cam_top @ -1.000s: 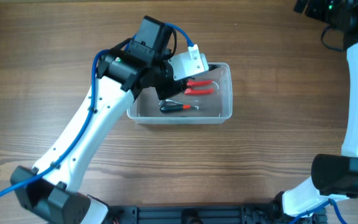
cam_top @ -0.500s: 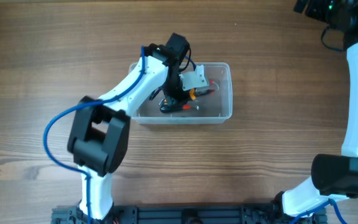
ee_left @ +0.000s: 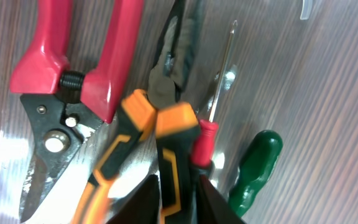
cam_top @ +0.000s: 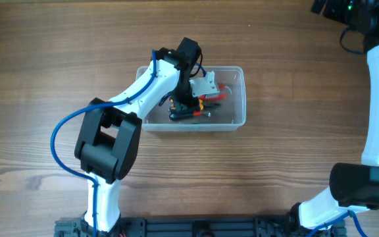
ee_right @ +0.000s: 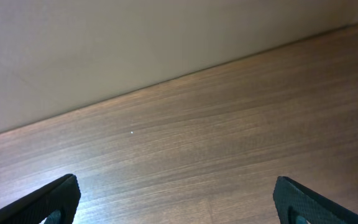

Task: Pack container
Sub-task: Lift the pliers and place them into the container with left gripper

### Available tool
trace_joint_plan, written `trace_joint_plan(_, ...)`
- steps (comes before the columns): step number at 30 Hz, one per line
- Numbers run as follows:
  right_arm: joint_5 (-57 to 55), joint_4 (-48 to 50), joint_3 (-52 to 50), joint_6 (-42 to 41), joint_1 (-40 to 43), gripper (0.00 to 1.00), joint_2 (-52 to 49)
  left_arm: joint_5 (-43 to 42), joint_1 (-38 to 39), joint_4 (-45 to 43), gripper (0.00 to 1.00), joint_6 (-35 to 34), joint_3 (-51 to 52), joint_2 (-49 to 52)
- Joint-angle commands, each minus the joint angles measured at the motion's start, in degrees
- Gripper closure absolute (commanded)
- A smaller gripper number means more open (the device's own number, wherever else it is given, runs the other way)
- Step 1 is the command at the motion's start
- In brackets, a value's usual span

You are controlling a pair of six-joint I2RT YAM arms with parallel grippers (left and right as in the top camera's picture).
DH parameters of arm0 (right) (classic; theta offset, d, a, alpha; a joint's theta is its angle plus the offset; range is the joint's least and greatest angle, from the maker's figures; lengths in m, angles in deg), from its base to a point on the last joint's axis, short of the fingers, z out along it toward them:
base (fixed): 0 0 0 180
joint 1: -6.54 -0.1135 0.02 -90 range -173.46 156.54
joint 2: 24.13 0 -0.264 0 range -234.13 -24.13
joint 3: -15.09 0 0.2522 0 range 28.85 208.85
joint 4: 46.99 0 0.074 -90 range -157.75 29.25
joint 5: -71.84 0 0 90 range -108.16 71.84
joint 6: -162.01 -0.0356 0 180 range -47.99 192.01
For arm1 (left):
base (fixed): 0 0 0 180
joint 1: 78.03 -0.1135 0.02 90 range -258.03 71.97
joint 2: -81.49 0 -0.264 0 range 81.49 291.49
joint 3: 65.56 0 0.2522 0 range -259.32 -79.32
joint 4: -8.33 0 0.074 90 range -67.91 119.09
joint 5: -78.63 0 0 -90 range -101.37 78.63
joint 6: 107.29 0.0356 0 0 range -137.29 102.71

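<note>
We see the left claw (ee_left: 176, 202), now lowered into the mid-frame container (cam_top: 243, 99), opening and letting go of the orange pliers (ee_left: 171, 127).

brown wooden worktop (cam_top: 295, 164) against a plain wall (ee_right: 135, 37)
the worktop is wood-grain brown, its streaks running side to side in the overhead view. in the right wrist view it meets a bare beige wall in a straight line, with soft even light and a faint sheen.
</note>
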Motion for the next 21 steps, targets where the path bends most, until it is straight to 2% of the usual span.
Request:
trace_joint_plan(1,-0.8,0.2,0.0,-1.1,-0.1,0.0,-0.2,-0.3,-0.2,0.3,0.75,1.1,-1.1,0.2)
trace_joint_plan(5,-0.8,0.2,0.0,-1.1,-0.1,0.0,-0.2,0.3,-0.2,-0.1,0.75,1.1,-1.2,-2.7)
trace_joint_plan(10,-0.8,0.2,0.0,-1.1,-0.1,0.0,-0.2,4.0,-0.3,-0.4,0.71,-1.0,-4.6,-12.0)
trace_joint_plan(11,-0.8,0.2,0.0,-1.1,-0.1,0.0,-0.2,4.0,-0.6,-0.7,0.71,-2.9,-5.9,-14.0)
trace_joint_plan(13,-0.8,0.2,0.0,-1.1,-0.1,0.0,-0.2,4.1,-2.3,-4.0,0.66,-13.2,-8.8,-18.9)
trace_joint_plan(14,-0.8,0.2,0.0,-1.1,-0.1,0.0,-0.2,4.3,-3.3,-5.6,0.61,-17.6,-9.3,-20.5)
trace_joint_plan(15,-0.8,0.2,0.0,-1.1,-0.1,0.0,-0.2,5.8,-4.5,-7.8,0.46,-23.2,-9.5,-22.1)
trace_joint_plan(17,-0.8,0.2,0.0,-1.1,-0.1,0.0,-0.2,12.2,-7.8,-11.3,0.44,-38.8,-9.5,-25.1)
trace_joint_plan(19,-0.8,0.2,0.0,-1.1,-0.1,0.0,-0.2,17.8,-10.9,-11.5,0.43,-48.9,-9.5,-26.9)
trace_joint_plan(20,-0.8,0.2,0.0,-1.1,-0.1,0.0,-0.2,21.5,-13.2,-11.4,0.0,-53.7,-9.5,-27.7)
trace_joint_plan(21,-0.8,0.2,0.0,-1.1,-0.1,0.0,-0.2,22.9,-14.9,-11.5,0.0,-55.8,-9.5,-27.8)
